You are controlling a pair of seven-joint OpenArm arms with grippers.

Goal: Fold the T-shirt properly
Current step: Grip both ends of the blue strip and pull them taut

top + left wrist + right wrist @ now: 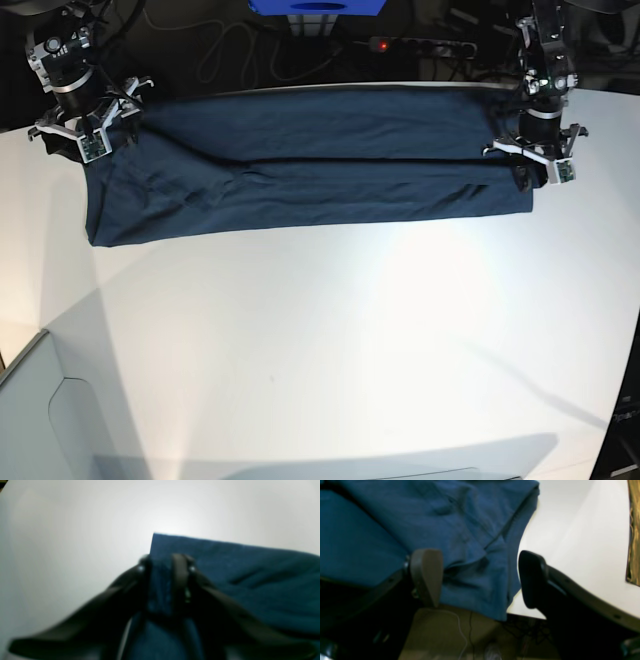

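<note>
T-shirt [300,170] runs lengthwise between my claws: right gripper [480,577] gapes wide, holding nothing; left gripper [166,562] is slightly open over cloth, grip unclear.

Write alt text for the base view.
A dark navy T-shirt lies folded into a long band across the far side of a white table. The right pincer and left pincer sit at its two ends.

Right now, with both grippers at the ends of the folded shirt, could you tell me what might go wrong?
Whether the left gripper has hold of the cloth is unclear; moving it could drag that corner of the T-shirt and undo the fold. By the open right gripper, the shirt's edge overhangs the table and might slide off.
</note>
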